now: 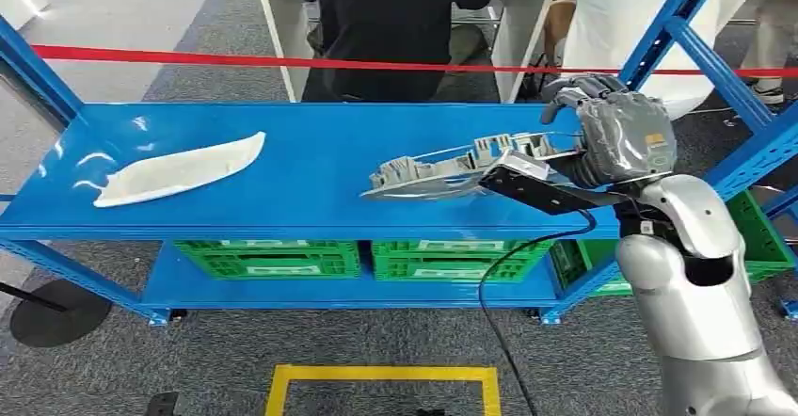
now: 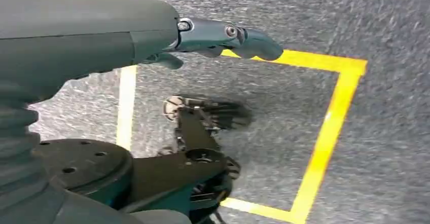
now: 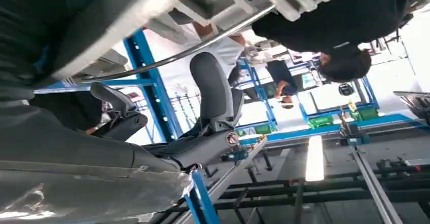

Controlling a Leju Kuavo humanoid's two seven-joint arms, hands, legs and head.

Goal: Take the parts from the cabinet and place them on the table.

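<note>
Over the shelf's right end: right hand (image 1: 616, 134) gripping the grey ribbed part (image 1: 452, 167).
Best kept level, lifted clear of the blue shelf (image 1: 311, 214) edge; white part (image 1: 179, 171) lying at left end; left hand (image 2: 223, 36) hanging empty.

no readable text, crate (image 1: 273, 258) labels perhaps too blurred

Red barrier tape (image 1: 282, 60) stretched behind the rack. Green crates (image 1: 268, 258) on the lower shelf. Yellow square outline (image 1: 381, 375) on grey carpet. Two people (image 1: 391, 21) beyond the tape, beside white desks (image 1: 280, 30).
</note>
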